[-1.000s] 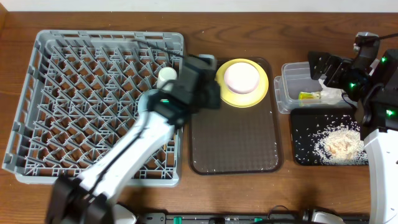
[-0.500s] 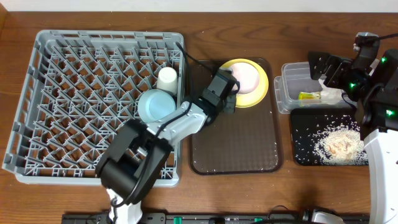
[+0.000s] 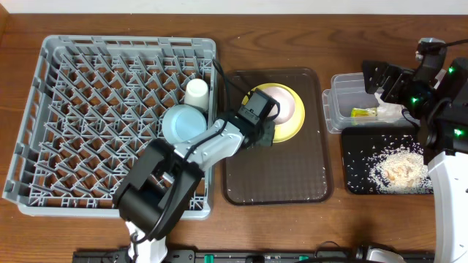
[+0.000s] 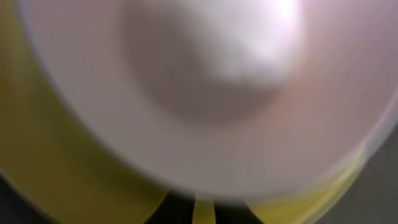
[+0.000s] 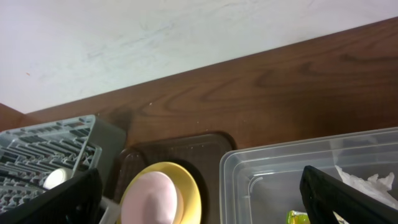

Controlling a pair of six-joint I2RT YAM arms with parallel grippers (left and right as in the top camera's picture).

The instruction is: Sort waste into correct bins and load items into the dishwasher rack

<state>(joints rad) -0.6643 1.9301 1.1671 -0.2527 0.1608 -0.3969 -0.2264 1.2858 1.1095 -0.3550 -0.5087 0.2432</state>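
Two items sit in the dishwasher rack [image 3: 95,109], against its 3 o'clock wall: the small white cup [image 3: 196,93] and, at 7 o'clock of the cup and just beside it, the light-blue bowl [image 3: 183,123]. At 3 o'clock of the rack lies the brown serving tray [image 3: 278,175]. The yellow plate [image 3: 289,134] rests in the tray's 12 o'clock half and carries the white bowl [image 3: 287,107].

The left gripper [image 3: 257,120] is at the plate's 7 o'clock rim. Its wrist camera is so close that only a blur of bowl and plate shows, so I cannot tell whether its jaws are clenched on the rim or released.

At 3 o'clock of the serving tray stands the clear tub [image 3: 338,102]. It holds the green-and-orange wrapper [image 3: 360,112] and, at 3 o'clock of that, the crumpled napkin [image 3: 389,112]. The black tray [image 3: 358,146] lies at the tub's 6 o'clock side, touching it or nearly so, with the rice scraps [image 3: 398,169] heaped toward its 3 o'clock end and loose grains scattered around.

The right gripper [image 3: 380,82] hangs over the tub, its jaws spread wide and grasping nothing.
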